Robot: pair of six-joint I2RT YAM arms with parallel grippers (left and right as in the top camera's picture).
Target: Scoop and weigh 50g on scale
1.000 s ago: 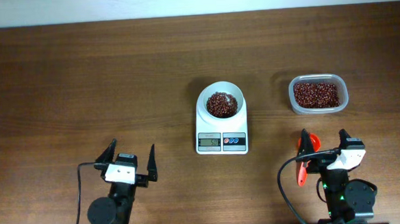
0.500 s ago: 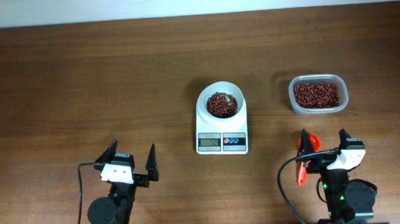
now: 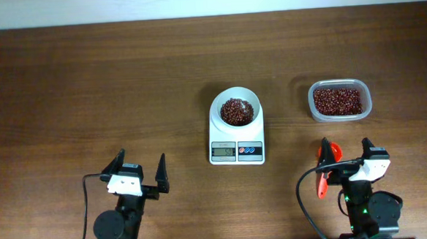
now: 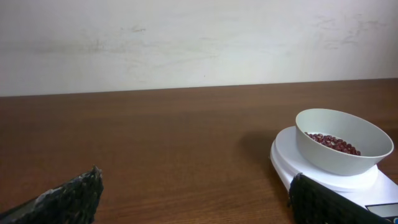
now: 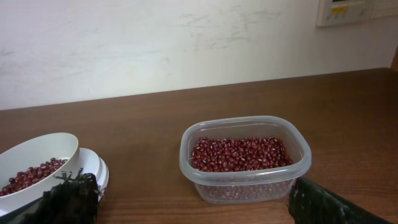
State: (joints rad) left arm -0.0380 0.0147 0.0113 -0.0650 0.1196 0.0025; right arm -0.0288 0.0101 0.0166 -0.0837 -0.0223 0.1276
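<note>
At its fingertips, the left gripper (image 3: 141, 163) stands spread apart; the right gripper (image 3: 344, 148) is spread too, an orange-red piece (image 3: 324, 174) on the table below its left finger. Ahead, between them, the scale (image 3: 236, 139) carries beans (image 3: 235, 112) in its bowl (image 3: 214, 109); its display (image 3: 223, 152) is unreadable. Straight beyond the right gripper, a clear tub (image 3: 340, 117) holds more.

The one change is at the left gripper (image 3: 142, 154), near the front edge of the table (image 3: 50, 84): its white wrist housing (image 3: 125, 184) has swung slightly toward the left edge since a second ago, a shift already complete half a second ago.
</note>
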